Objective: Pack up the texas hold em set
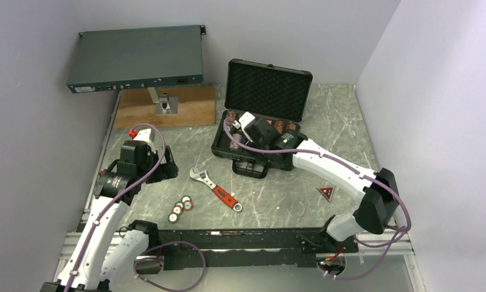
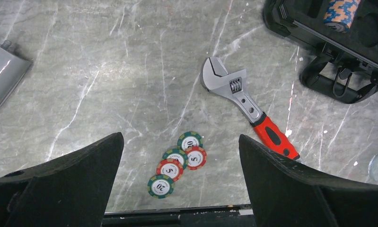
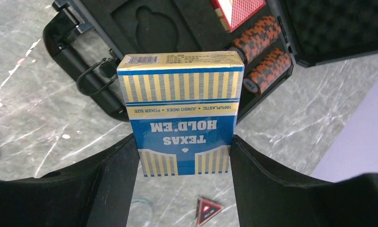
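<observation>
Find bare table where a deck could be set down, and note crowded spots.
Bare: right of the case to the wall; between wrench and triangle, bar a faint disc; between board and wrench. Crowded: chips beside the wrench, and the case front under the right gripper holding the deck.

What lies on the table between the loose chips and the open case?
The wrench lies slantwise between the chips and the case; both the top view and the left wrist view show it.
</observation>
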Tool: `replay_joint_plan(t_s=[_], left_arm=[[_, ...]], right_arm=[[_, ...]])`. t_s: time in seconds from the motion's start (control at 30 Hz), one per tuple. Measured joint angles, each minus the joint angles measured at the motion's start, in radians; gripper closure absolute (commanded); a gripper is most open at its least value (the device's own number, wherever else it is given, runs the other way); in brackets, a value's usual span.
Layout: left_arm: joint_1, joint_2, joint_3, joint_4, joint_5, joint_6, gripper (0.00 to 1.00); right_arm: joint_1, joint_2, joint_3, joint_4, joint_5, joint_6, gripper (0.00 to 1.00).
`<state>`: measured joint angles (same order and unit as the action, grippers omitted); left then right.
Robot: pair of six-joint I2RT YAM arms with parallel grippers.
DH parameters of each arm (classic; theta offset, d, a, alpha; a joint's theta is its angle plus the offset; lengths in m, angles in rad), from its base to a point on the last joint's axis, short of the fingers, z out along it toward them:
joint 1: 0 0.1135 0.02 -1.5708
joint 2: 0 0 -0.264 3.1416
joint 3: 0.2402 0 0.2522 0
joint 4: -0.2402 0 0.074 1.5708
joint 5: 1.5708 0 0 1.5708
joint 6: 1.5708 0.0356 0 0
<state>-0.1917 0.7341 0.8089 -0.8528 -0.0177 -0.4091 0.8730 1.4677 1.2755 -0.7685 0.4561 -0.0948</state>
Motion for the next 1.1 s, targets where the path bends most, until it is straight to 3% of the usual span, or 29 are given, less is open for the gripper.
replay_joint_plan(t_s=[0.27,0.5,1.1], left_arm=[[0.0,-0.004,0.0,-0.002,-0.006,0.0,0.01],[0.0,-0.004,0.0,-0.006,-0.007,0.0,0.01],[-0.002,0.039,0.0,-0.013,-0.026,-0.005,0.01]], right_arm=[[-0.117,0.054,0.004,0.09,-0.175,-0.195,1.0],[-0.143,0.168,0.014,0.129,-0.285,-0.358,1.0],[-0.206,0.323,0.049,0.195,-0.419,-0.64,1.0]])
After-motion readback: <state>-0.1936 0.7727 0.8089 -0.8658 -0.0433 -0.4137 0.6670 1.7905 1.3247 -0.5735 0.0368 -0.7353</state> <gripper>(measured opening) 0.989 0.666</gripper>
